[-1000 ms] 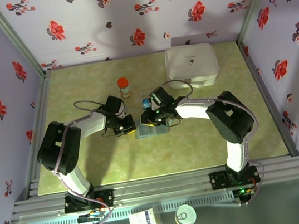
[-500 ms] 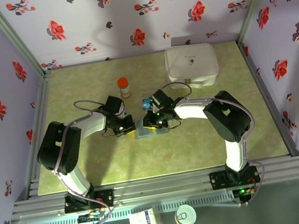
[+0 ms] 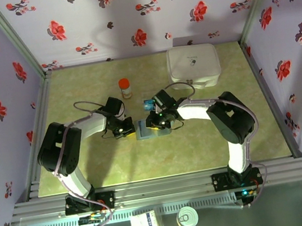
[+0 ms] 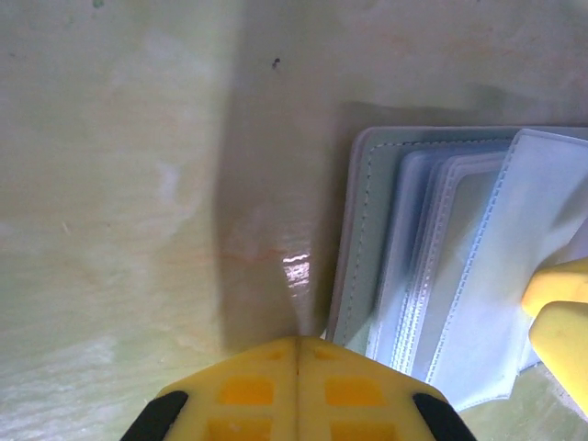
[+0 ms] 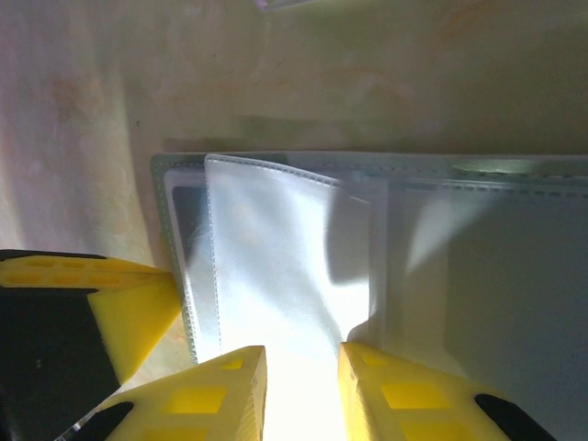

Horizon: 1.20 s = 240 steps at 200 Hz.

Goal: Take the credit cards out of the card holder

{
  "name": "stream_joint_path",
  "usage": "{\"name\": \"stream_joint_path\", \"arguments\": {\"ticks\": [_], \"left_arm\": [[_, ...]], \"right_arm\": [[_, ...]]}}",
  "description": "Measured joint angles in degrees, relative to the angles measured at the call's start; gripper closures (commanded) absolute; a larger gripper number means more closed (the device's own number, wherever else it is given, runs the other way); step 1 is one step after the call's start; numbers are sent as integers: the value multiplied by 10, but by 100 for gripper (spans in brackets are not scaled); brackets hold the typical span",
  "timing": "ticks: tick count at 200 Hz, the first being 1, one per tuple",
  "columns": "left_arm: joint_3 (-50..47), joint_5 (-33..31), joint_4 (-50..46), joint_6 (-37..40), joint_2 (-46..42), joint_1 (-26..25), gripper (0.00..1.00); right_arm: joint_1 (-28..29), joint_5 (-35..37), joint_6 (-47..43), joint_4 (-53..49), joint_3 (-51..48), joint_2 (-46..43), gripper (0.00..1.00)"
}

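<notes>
Noting a small retreat: the left claw (image 3: 123,130), fingers pressed shut on nothing, now sits just off the left edge of the card holder (image 3: 144,131), where a second ago it lay against it. Holder lies open mid-counter (image 3: 201,145), between both claws. Right claw (image 5: 299,367) has barely shifted; jaws part-open, straddling a clear sleeve (image 5: 276,248). Whether the sleeves hold credit cards I cannot tell. Small blue thing (image 3: 148,104) behind the right claw, maybe a card. Judgement: holder unpinned, so tugging may drag it.
</notes>
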Motion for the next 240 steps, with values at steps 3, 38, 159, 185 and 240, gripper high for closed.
{"name": "stream_joint_path", "arguments": {"ticks": [3,38,159,185,240], "left_arm": [[1,0,-1,0,0,0,98],[9,-2,-14,2,0,1,98],[24,12,-4,-35,-62,-4,72],[24,29,14,-57,-61,-18,63],[40,50,44,-82,-16,-47,62]], "right_arm": [[-1,0,0,0,-1,0,73],[-8,-3,0,6,-12,-4,73],[-25,-16,-6,24,-44,-16,80],[-25,-17,-6,29,-47,-16,80],[-28,-22,-6,33,-49,-16,80]]}}
